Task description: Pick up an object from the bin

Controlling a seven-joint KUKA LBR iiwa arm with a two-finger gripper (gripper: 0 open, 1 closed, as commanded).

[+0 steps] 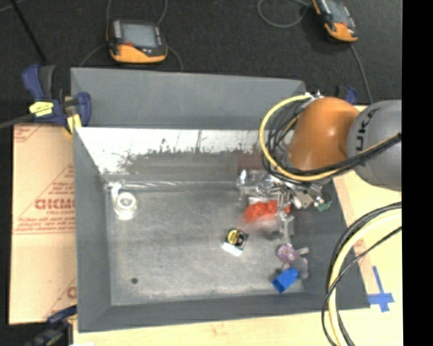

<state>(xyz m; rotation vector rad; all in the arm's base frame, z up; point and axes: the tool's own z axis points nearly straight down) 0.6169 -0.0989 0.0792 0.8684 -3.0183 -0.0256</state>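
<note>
The front wall of the grey metal bin (203, 312) lies nearest. Just behind it, in the front right corner, sits a small blue block-like thing (285, 279); toward the front left there is only a tiny dark speck (134, 280) on the floor. A little further back from the blue piece, near it but apart, lies a small purple thing (287, 253) with a pale stub on its right side. To its left, about mid-floor, is a small black piece with a yellow mark (235, 240), resting on a white tab; any print on it is too small to read.

Behind these, right of centre and toward the back, lies a crumpled red-orange thing (256, 213); the gripper (277, 209) is low over it, its metal parts overlapping the thing's right side. Whether the gripper is spread, pressed together or pinching the red-orange thing cannot be told. Far over on the left at about the same depth, well apart from everything else, stands a clear round ring-like thing (124, 203). Beyond it the sloped back wall is pale and scuffed, with dark scratches.

Above the gripper sits the wrist's orange cover (316, 135), ringed by yellow and black cables; the grey arm link (379, 145) beside it bears dark letters, of which "UK" can be read. Farthest off, on the dark floor past the bin, lie two orange-and-black handheld devices (137, 40) (335, 19); the left one has a grey screen, with nothing legible.
</note>
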